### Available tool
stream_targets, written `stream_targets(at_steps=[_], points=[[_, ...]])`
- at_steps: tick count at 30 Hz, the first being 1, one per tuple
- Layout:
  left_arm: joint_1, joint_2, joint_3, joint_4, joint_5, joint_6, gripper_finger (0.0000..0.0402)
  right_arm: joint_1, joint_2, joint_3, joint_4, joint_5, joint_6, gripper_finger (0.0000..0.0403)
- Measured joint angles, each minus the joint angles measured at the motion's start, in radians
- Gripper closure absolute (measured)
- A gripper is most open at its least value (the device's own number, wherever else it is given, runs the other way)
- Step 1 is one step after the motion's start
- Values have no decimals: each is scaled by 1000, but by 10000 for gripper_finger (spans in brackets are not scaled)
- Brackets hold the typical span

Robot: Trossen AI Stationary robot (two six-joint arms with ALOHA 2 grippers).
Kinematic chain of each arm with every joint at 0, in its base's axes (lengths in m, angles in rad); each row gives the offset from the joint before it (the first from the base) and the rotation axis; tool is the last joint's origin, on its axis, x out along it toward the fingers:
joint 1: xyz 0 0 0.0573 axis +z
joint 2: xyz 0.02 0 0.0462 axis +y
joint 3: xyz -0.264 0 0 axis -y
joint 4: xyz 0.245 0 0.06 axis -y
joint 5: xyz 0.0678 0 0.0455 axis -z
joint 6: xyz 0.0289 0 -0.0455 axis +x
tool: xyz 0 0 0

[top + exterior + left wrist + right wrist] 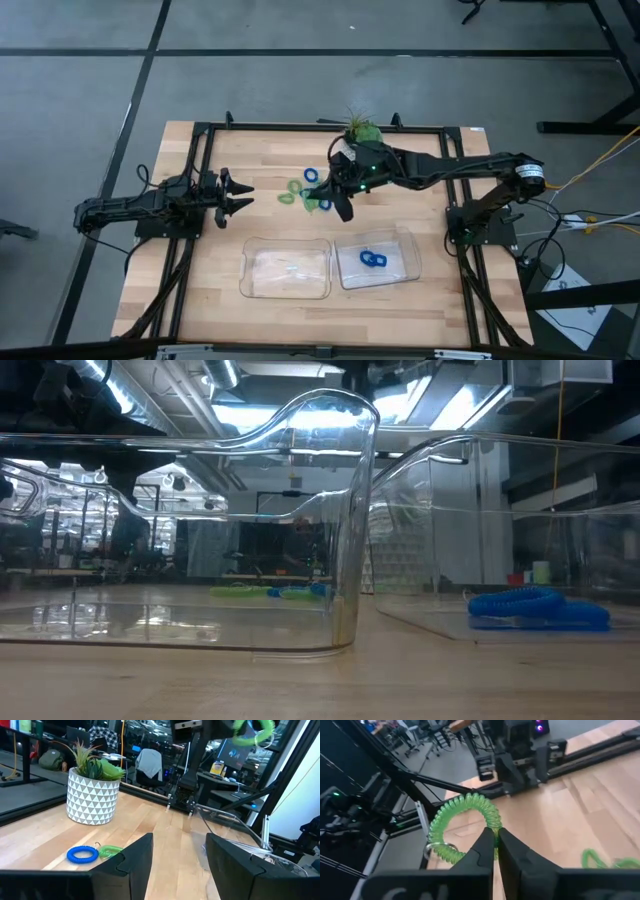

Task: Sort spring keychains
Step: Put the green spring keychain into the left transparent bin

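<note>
My right gripper [495, 845] is raised over the middle of the table [343, 208], shut on a light green spring keychain [465, 802] with a metal ring [431, 851]. Other green and blue spring keychains [305, 190] lie loose on the wood left of it; a blue one [83, 854] and a green one [110, 851] show in the left wrist view. Two blue ones [374, 260] lie in the right clear tray [405, 240]. The left clear tray [250, 268] stands beside it. My left gripper [240, 195] waits open at the table's left. My right gripper pinches the green keychain's coil [494, 826] between its two fingertips, at one side of the loop. The fingers lie across the coil. The loop juts out beyond the fingertips, lifted clear of the table, its metal ring at the loop's other end.
A potted plant in a white patterned pot [92, 795] stands at the table's far edge, just behind my right arm. A black frame rail [200, 180] runs around the wooden top. Bare wood lies in front of the trays.
</note>
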State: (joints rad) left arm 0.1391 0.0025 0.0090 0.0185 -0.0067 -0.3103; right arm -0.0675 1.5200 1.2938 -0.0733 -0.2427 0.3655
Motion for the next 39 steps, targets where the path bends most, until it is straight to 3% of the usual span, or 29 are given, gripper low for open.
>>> stream_targets(at_steps=[11, 28, 39], points=[[0, 0, 0, 0, 0, 0, 224, 0, 0, 0, 131, -23, 24, 391], [0, 0, 0, 0, 0, 0, 224, 2, 0, 0, 136, -60, 16, 391], [0, 0, 0, 0, 0, 0, 224, 108, 0, 0, 93, -32, -108, 391]])
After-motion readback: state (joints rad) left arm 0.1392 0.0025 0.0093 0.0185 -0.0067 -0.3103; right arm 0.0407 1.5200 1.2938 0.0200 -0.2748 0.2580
